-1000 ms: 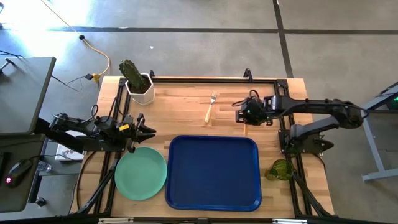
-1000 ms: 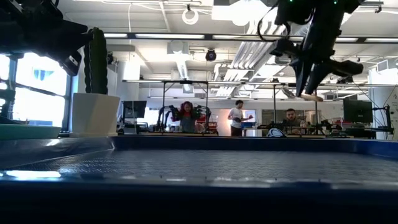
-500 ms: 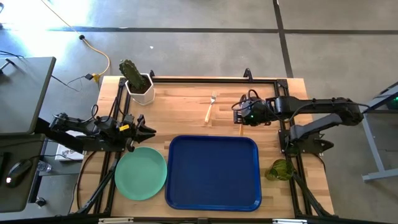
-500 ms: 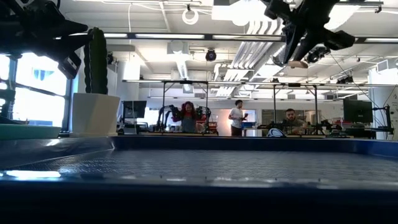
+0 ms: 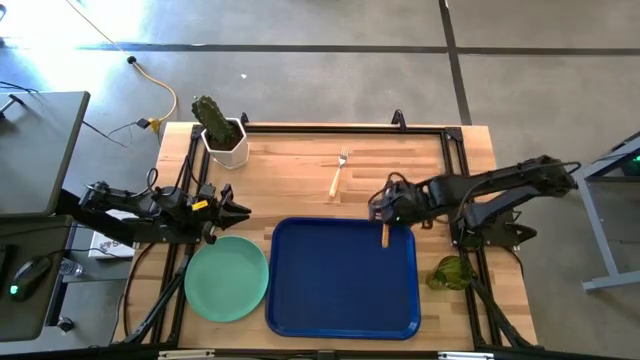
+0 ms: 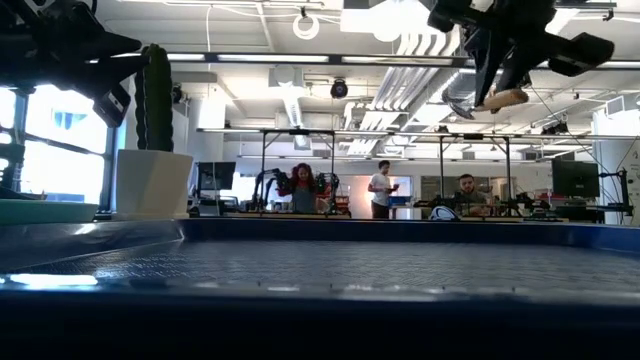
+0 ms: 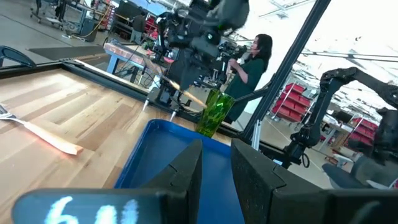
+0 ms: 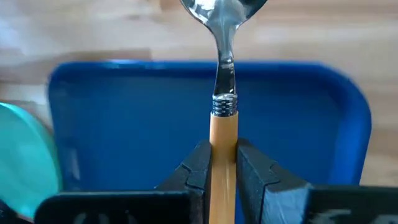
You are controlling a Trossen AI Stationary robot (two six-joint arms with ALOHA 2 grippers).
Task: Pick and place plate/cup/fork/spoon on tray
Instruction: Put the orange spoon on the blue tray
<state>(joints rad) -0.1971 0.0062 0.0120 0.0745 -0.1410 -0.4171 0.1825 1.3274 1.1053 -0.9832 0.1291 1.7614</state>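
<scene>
No writing, label, brand or number is legible anywhere; pale blurred glyphs on the left end effector's (image 7: 214, 180) housing cannot be made out.

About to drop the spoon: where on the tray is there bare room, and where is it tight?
The tray is bare throughout. The right end effector holds the spoon over its far right corner. It is tighter at the tray's left rim, where the plate lies close, with the left end effector just beyond it.
</scene>
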